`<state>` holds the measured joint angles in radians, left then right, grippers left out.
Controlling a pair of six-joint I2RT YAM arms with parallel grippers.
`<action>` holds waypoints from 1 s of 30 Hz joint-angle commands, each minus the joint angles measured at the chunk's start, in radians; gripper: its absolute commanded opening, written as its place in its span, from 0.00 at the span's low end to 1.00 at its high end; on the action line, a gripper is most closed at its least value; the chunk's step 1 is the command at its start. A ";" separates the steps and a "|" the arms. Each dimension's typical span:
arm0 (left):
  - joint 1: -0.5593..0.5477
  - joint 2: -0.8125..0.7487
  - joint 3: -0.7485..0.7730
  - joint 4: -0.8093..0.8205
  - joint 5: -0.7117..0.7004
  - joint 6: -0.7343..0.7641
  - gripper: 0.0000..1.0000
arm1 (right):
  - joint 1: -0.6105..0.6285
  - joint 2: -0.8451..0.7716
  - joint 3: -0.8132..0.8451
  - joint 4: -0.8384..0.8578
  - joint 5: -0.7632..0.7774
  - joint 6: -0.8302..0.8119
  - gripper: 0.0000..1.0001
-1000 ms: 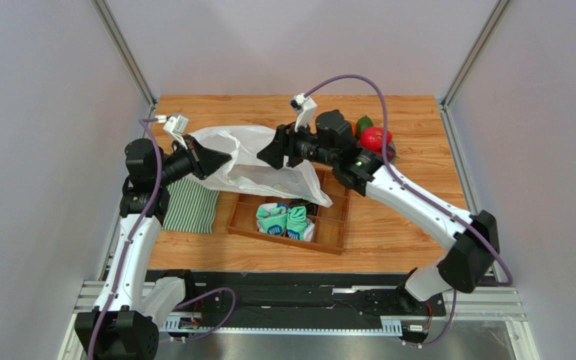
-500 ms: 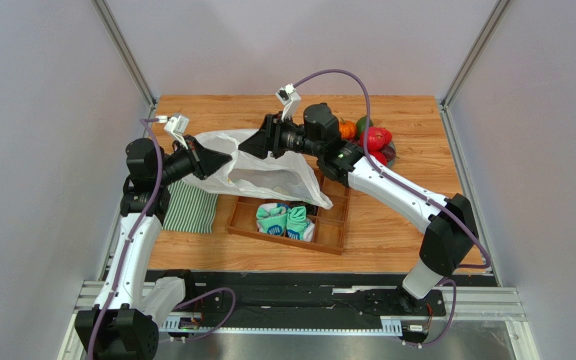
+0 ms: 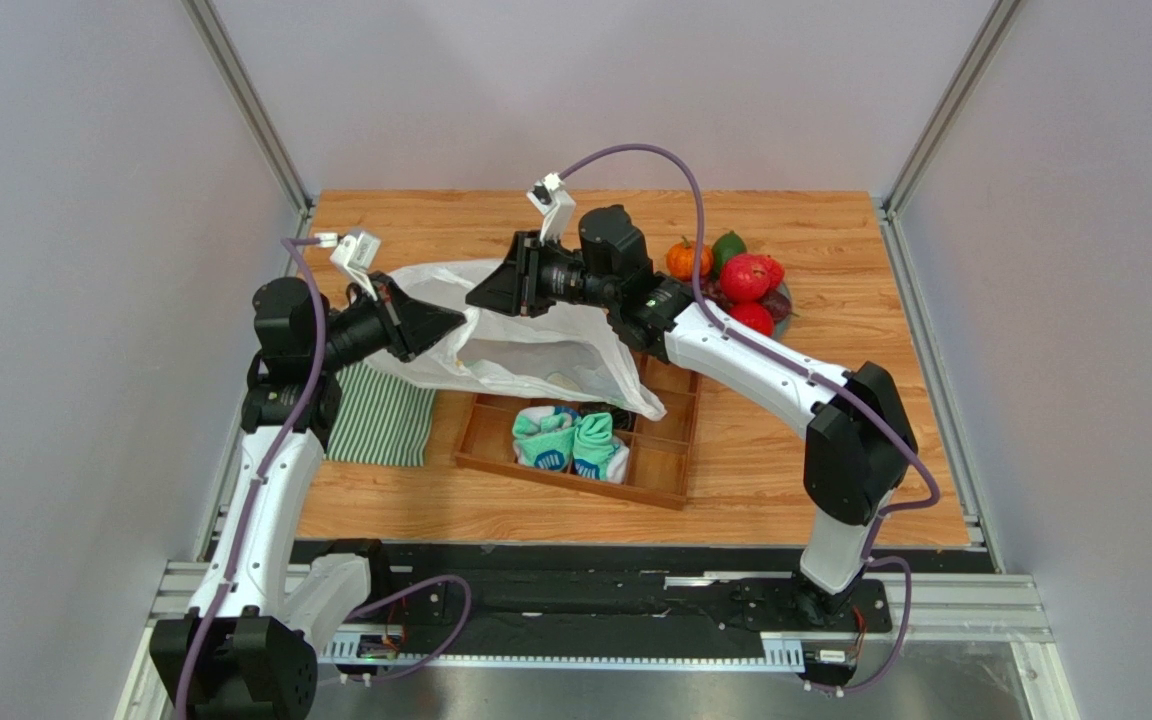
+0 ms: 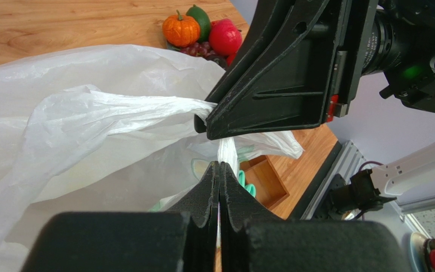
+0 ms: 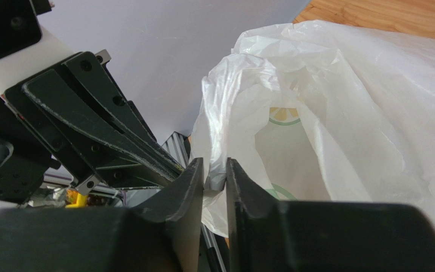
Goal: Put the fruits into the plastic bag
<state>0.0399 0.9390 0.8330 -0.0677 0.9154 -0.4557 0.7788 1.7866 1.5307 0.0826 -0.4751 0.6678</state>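
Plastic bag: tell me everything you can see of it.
The plastic bag is thin, white, translucent and crinkly, with a yellow-and-green printed mark showing through. It is held up and stretched sideways between the two arms, its lower part draped over the far edge of the wooden tray. The left gripper is shut on a twisted strip of its rim. The right gripper pinches a fold close by, so the mouth gapes. No fruit shows inside.

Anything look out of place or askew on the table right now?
Nothing spilled or damaged. One oddity: the bag, pinched by the left claw and right claw, sags over the far side of the tray holding socks, its corner draped across compartments. The fruits sit piled far right.
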 commanded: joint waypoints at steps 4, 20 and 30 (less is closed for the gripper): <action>0.002 0.020 0.044 -0.053 -0.015 -0.017 0.21 | 0.008 -0.016 0.023 0.077 -0.030 -0.023 0.00; 0.002 -0.003 0.075 -0.069 -0.219 -0.294 0.72 | 0.039 -0.085 -0.063 0.045 -0.005 -0.138 0.00; -0.003 0.066 0.072 -0.069 -0.210 -0.320 0.73 | 0.079 -0.081 -0.024 -0.038 0.044 -0.226 0.00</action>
<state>0.0391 0.9962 0.8845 -0.1612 0.6975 -0.7433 0.8364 1.7370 1.4700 0.0830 -0.4629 0.5053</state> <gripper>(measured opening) 0.731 0.011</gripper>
